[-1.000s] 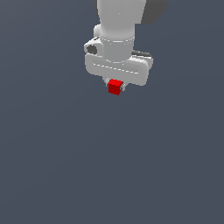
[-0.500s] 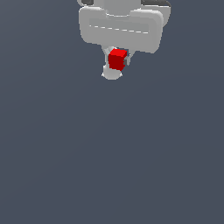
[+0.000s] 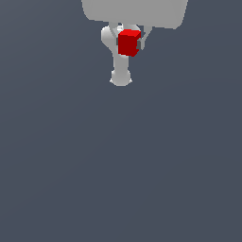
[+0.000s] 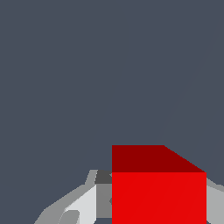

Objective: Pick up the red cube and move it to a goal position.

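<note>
The red cube sits high in the exterior view, pinched between the pale fingers of the gripper and well clear of the plain grey ground below. From where I stand it looks squarely seated: one finger presses the face toward the exterior view's left, and a sliver of the other shows at the opposite side. In the wrist view the cube fills the near corner, bright front face and darker top, with a light finger flush against its side. So the claw is closed on the cube, holding it by two opposite flat faces, which I judge the sensible way to carry something so much narrower than the hand: a flat-on-flat pinch should keep it from twisting.

Below the cube hangs a rounded white shape; I cannot tell what part it is.

Only the broad white underside of the arm shows, cut off at the picture's upper edge. No goal marker is visible in either view, so I cannot say how close the cube is to where it belongs.

Compared with half a second ago, cube and hand have climbed higher in the exterior view, and more of the arm has slipped out of frame; a full second ago the whole wrist was still visible, with the cube lower down. The grip looks unchanged, so my guess is the carry is under way.
</note>
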